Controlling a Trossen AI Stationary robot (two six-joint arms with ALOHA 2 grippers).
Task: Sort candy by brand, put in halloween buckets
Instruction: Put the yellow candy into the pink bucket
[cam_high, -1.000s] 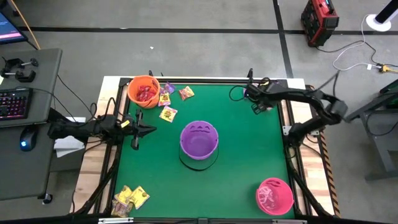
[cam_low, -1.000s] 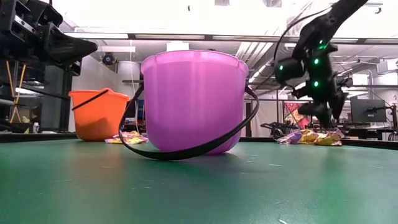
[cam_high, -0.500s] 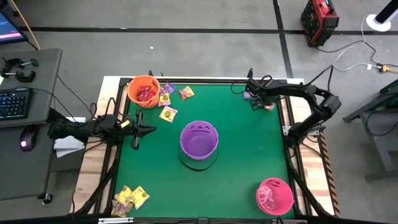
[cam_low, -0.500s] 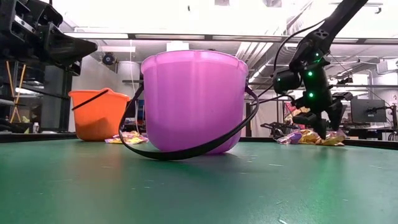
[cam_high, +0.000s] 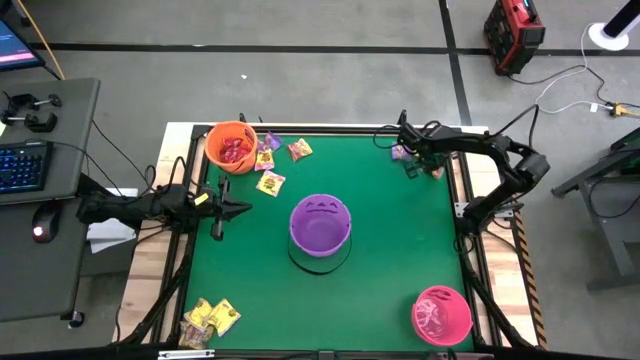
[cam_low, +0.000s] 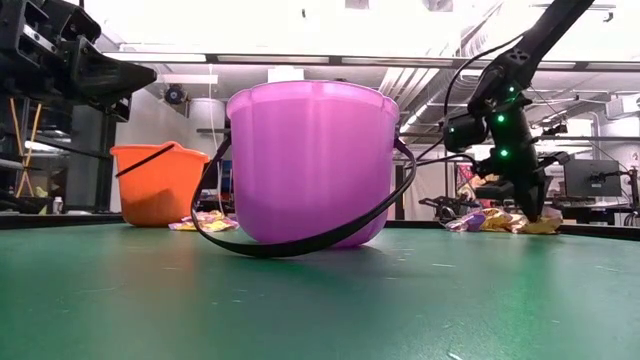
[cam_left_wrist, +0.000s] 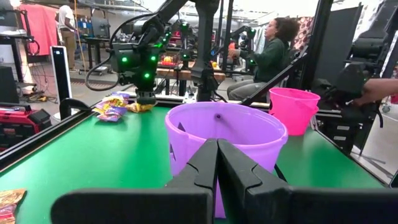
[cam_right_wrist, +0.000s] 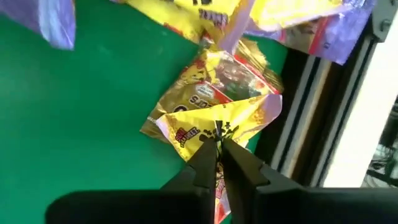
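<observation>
My right gripper (cam_right_wrist: 217, 144) is down on a candy pile (cam_low: 495, 220) at the table's far right corner, shut on a yellow packet (cam_right_wrist: 214, 112). More yellow and purple packets (cam_right_wrist: 292, 18) lie just beyond it. My left gripper (cam_high: 219, 212) hovers shut at the left edge, and its wrist view looks at the purple bucket (cam_left_wrist: 225, 130). The orange bucket (cam_high: 232, 147) stands far left, the purple one (cam_high: 320, 224) mid-table, the pink one (cam_high: 441, 314) near right. Loose candy (cam_high: 270, 182) lies beside the orange bucket. My right gripper pinches the yellow packet at its near, crumpled edge (cam_right_wrist: 214, 129) between the two fingers. The fingers come from above, pointing down. The wrapper is bunched up around the fingertips, and the rest of it lies on the green mat by the table's rim.
Another heap of yellow packets (cam_high: 212, 318) lies at the near left corner. The purple bucket's black handle (cam_low: 300, 245) rests on the mat. A metal rail (cam_right_wrist: 311, 118) runs along the table's edge beside the pile. A person (cam_left_wrist: 267, 56) sits beyond the table.
My right gripper has come down onto the candy pile at the far right corner and has shut there on a yellow packet.
</observation>
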